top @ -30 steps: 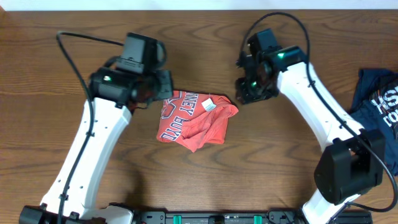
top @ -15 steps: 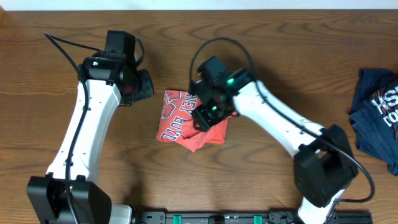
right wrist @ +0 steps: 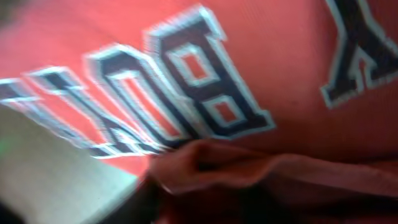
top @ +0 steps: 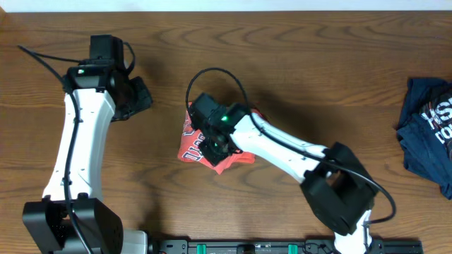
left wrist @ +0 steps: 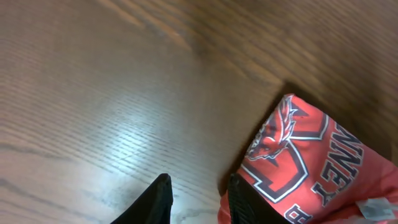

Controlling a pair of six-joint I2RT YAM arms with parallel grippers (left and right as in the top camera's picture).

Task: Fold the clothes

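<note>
- Moved over the last second: right gripper (top: 212,147), from beyond the right edge of the red-orange T-shirt (top: 191,144) to down on its left half; left gripper (top: 140,99), back from the shirt's left edge toward the far left of the wooden table (top: 296,56).
- Shirt crumpled in a loose heap at mid-table, block lettering facing up.
- Right wrist view filled with blurred red cloth and lettering, a raised fold along the bottom; cannot tell whether clamped on it or parted.
- Parted over bare wood, grasping nothing, clear of the shirt: left fingers (left wrist: 158,199).
- At the right table edge, well apart: navy printed garment (top: 427,134).
</note>
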